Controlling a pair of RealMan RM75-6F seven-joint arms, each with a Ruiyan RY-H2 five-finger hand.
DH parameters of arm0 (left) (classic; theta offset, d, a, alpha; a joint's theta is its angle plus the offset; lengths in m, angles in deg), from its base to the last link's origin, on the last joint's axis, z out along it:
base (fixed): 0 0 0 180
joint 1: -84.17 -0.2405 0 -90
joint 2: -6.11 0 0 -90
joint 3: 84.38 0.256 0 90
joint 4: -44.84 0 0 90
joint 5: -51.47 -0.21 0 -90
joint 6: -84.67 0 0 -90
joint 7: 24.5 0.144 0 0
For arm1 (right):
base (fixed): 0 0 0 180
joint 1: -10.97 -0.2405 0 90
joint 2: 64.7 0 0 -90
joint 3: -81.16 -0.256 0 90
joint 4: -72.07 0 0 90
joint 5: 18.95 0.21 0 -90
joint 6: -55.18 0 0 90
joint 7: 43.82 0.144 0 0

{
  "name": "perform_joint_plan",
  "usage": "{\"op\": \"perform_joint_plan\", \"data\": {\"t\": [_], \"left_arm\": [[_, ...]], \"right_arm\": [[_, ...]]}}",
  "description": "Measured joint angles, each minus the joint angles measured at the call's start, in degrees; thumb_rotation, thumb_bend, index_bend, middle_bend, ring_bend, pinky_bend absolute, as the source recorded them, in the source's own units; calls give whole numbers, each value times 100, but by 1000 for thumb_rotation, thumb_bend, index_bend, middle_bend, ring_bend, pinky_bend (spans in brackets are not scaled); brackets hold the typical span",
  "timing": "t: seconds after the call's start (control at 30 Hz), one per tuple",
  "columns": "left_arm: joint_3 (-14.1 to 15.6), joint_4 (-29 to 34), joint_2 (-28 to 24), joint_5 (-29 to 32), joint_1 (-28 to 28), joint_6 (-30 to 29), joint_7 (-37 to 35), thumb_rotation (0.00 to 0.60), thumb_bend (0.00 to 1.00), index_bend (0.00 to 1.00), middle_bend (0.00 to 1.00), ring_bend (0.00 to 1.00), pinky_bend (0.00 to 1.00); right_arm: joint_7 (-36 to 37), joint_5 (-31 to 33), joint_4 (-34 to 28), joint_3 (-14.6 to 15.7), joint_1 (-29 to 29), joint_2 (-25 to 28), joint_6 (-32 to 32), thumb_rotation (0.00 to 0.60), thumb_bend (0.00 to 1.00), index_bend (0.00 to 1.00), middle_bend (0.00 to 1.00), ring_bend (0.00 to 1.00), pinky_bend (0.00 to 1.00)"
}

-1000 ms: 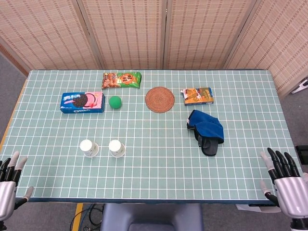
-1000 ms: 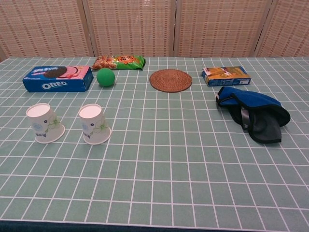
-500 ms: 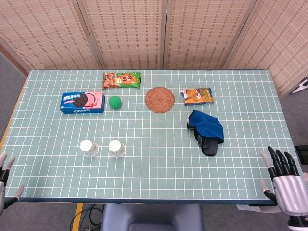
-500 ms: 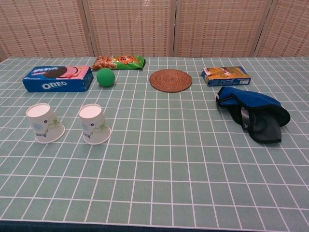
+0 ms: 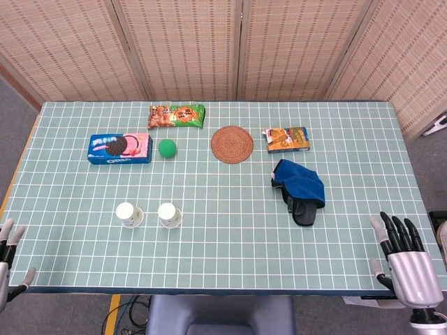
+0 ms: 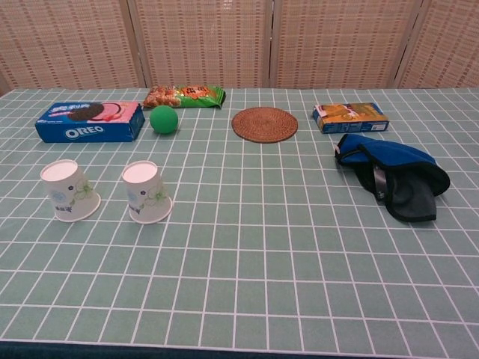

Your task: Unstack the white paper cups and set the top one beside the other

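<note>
Already the two white cups stand apart on the tabletop [image 6: 247, 247], upside down with their closed bases up: the left cup [image 6: 69, 191] and the right cup [image 6: 147, 193] sit side by side near the front-left, close together but not touching. Nothing is stacked in either view, so the unstacking and the placing look done, as far as I can judge.

Both hands are raised above the tabletop, with their fingers over its front corners. The right hand [image 5: 404, 255] shows in the head view with fingers spread and holding nothing. The left hand [image 5: 8, 257] is only partly in frame at the edge; the fingers that show are apart and empty. Neither hand appears in the chest view.

What is left, by my reading, is little or nothing. The cups already sit beside each other, and the hands are well clear of them.
</note>
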Motion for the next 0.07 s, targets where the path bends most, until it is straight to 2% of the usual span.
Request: {"op": "perform_joint_plan", "data": {"t": [0.07], "left_arm": [[-34, 2, 0, -1, -10, 51, 14, 600, 295, 41, 0, 0, 0]], "right_arm": [[-13, -2, 6, 7, -2, 2, 1, 600, 339, 7, 0, 0, 0]]}}
